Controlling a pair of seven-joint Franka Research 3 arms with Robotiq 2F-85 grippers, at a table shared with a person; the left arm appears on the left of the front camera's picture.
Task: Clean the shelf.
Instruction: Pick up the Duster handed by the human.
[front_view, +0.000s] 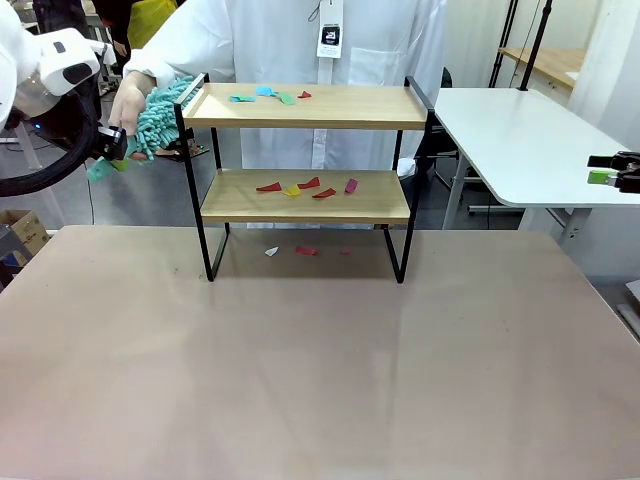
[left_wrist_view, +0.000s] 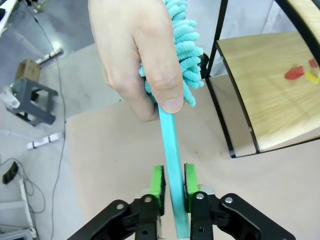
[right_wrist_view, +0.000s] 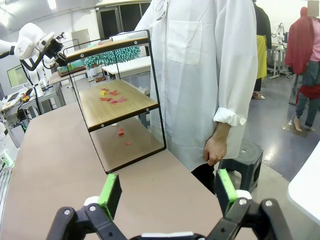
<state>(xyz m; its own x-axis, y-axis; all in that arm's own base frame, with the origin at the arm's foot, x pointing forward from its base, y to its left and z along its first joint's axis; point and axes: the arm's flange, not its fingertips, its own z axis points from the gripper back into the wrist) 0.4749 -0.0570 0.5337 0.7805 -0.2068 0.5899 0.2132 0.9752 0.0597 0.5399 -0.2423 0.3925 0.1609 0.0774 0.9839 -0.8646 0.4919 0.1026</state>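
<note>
Left gripper (left_wrist_view: 174, 184) clamps the teal duster (left_wrist_view: 169, 135) by its handle. The person's hand (left_wrist_view: 135, 55) grips the fluffy head, so this is probably a handover. The shelf (front_view: 310, 108) stands far-middle on the table (front_view: 320, 360), with paper scraps (front_view: 305, 187) on both boards. Right gripper (right_wrist_view: 169, 192) is released and idle, well aside.

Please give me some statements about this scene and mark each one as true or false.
1. The left end effector has the handle of the duster between its pads. True.
2. No hand touches the duster. False: the person's hand grips it.
3. Both boards of the shelf carry coloured scraps. True.
4. The right end effector is shut. False: it is open and empty.
</note>
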